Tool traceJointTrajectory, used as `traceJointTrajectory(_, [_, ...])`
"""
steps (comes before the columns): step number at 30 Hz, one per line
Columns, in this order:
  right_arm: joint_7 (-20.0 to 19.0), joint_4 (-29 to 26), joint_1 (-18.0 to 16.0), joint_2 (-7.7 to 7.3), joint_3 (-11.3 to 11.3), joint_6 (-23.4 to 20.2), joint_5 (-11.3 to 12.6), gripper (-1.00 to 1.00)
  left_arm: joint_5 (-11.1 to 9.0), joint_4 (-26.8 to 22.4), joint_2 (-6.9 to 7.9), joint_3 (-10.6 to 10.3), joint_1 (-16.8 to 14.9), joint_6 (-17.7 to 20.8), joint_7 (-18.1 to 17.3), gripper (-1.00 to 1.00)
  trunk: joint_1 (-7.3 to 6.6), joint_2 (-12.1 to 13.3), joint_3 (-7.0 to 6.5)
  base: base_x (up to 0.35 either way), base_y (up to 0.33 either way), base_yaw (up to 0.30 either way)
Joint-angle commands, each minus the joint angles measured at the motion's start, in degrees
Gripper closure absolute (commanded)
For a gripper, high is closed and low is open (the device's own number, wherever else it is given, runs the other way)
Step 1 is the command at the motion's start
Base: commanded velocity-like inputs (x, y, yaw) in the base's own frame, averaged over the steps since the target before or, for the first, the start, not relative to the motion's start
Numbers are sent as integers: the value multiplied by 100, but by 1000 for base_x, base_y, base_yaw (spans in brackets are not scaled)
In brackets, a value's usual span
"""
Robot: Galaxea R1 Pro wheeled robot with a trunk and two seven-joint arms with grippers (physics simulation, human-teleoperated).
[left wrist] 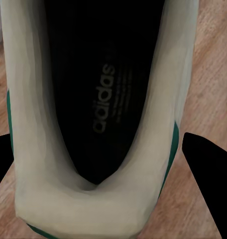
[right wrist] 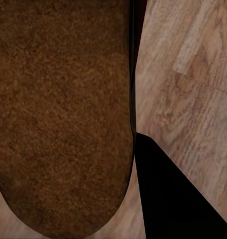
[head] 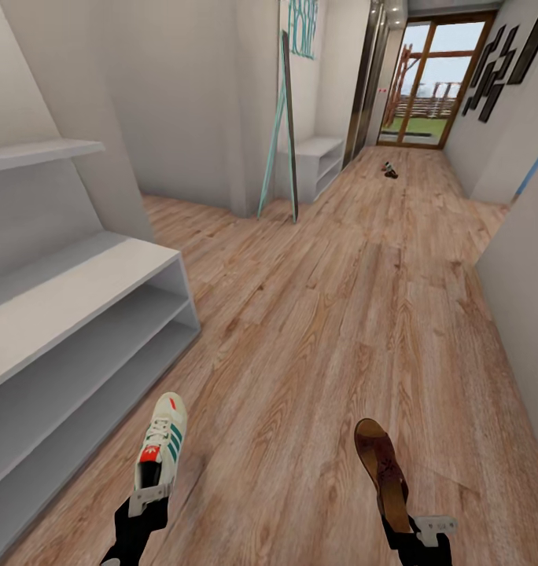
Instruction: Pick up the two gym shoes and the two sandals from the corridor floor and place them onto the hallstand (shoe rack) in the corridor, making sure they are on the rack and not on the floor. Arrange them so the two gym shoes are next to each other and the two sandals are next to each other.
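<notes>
Open corridor floor [head: 324,314] runs from near to far down the middle. On the left stands the hallstand [head: 72,314], its counter top and two tiers bare. A wall [head: 521,314] closes the right side. Far left, a leaning mirror [head: 278,126] and low grey bench [head: 316,161] narrow the passage; a small item [head: 389,170] lies beyond.

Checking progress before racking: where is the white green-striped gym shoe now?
In the head view, the white green-striped gym shoe is held in the left gripper, low at left beside the pale grey hallstand, above the wood floor.
</notes>
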State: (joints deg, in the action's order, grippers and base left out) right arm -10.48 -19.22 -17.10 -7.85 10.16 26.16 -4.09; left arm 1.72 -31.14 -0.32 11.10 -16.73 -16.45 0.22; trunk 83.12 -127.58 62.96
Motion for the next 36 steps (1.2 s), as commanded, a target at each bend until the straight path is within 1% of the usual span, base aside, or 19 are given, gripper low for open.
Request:
traceJointTrajectory(1, [-42, 5, -4, 3, 47, 13, -22, 100, 20, 3, -3, 16, -4, -17, 6, 100, -1, -1, -5, 0, 0, 0])
traceJointTrajectory(2, [-42, 5, -4, 3, 47, 13, -22, 100, 18, 3, -3, 17, -4, -17, 6, 100, -1, -1, -14, 0, 0, 0])
traceJointTrajectory(31, [-42, 32, -4, 3, 47, 16, -22, 100, 3, 20, -3, 66, -5, -14, 13, 100, 636, -1164, 246, 0, 0, 0])
traceJointTrajectory(36, [-42, 32, -4, 3, 47, 16, -22, 100, 5, 18, -9, 67, -5, -15, 14, 100, 636, -1164, 201, 0, 0, 0])
